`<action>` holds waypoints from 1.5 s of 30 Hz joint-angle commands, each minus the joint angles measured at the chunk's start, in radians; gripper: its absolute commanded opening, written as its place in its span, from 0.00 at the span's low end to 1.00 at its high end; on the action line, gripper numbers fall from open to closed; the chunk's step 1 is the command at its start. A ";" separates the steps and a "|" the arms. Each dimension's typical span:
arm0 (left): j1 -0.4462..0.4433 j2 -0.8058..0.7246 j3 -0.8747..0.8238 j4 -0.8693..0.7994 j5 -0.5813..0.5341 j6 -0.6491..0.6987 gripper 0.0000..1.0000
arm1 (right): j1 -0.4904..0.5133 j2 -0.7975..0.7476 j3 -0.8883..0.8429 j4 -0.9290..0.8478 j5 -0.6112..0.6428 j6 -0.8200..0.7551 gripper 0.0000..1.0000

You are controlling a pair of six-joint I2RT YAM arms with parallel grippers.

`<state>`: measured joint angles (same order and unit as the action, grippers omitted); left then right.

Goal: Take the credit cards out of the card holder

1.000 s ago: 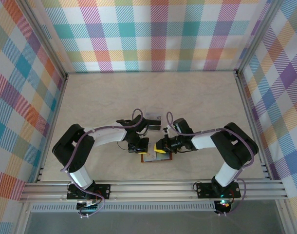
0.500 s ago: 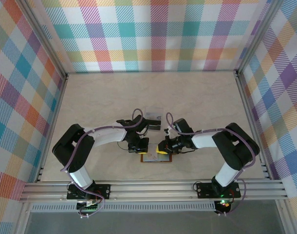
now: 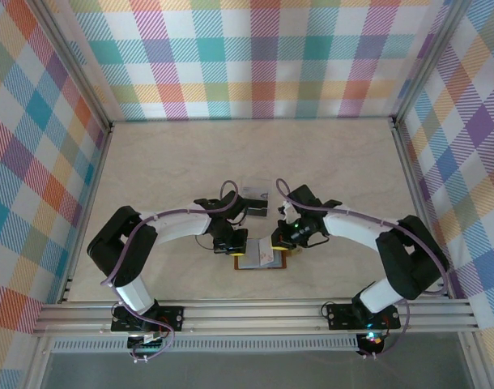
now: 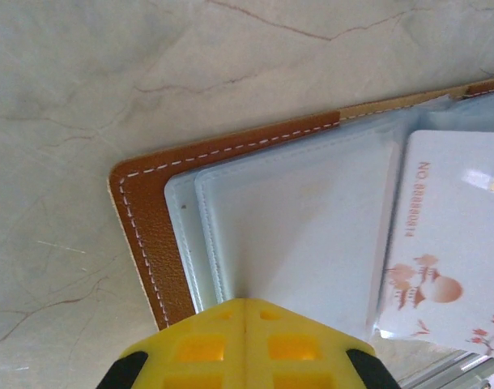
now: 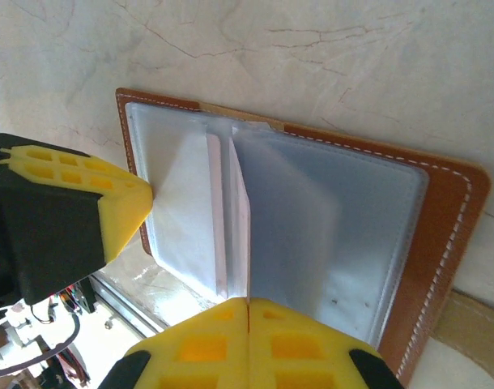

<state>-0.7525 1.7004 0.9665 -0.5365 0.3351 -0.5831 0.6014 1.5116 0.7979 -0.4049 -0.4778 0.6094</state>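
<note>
Brown leather card holder lies open on the marbled surface between both arms, its clear sleeves fanned. I count one white card with orange print coming out of a sleeve. My left fingers are clenched, tip on the left sleeves' edge. My right fingers are clenched on the white card, drawing it out. One small pale rectangle lies just beyond, too small to identify.

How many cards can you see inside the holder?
1: a white printed card coming out of a clear sleeve of the open card holder. Others may be hidden behind the cloudy sleeves.
</note>
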 commanded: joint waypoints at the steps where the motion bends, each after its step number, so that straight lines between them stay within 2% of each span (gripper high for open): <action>1: -0.016 0.010 -0.011 -0.114 -0.074 0.012 0.03 | -0.005 -0.039 0.041 -0.119 0.022 -0.043 0.00; 9: -0.016 -0.060 0.023 -0.136 -0.090 0.009 0.05 | -0.006 -0.063 0.122 -0.175 0.039 -0.097 0.01; 12: -0.016 -0.090 0.030 -0.141 -0.120 0.009 0.06 | -0.005 -0.067 0.168 -0.213 0.043 -0.227 0.07; 15: -0.014 -0.116 0.023 -0.142 -0.144 0.003 0.06 | -0.006 -0.045 0.243 -0.295 0.134 -0.365 0.03; 24: 0.002 -0.161 -0.023 -0.140 -0.171 -0.001 0.06 | -0.004 0.068 0.453 -0.511 0.238 -0.939 0.00; 27: 0.013 -0.186 -0.055 -0.131 -0.173 -0.009 0.06 | -0.004 0.098 0.523 -0.575 0.262 -1.062 0.00; 30: 0.029 -0.209 -0.090 -0.119 -0.167 -0.014 0.06 | -0.002 0.125 0.569 -0.622 0.294 -1.175 0.00; 37: 0.069 -0.247 -0.158 -0.073 -0.101 -0.025 0.06 | -0.005 0.194 0.660 -0.661 0.386 -1.332 0.00; 45: 0.090 -0.280 -0.181 -0.077 -0.081 -0.025 0.07 | -0.009 0.370 0.955 -0.780 0.401 -1.455 0.00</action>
<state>-0.6769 1.4506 0.8017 -0.6189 0.2314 -0.5953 0.6006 1.8355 1.6642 -1.1015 -0.0814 -0.7498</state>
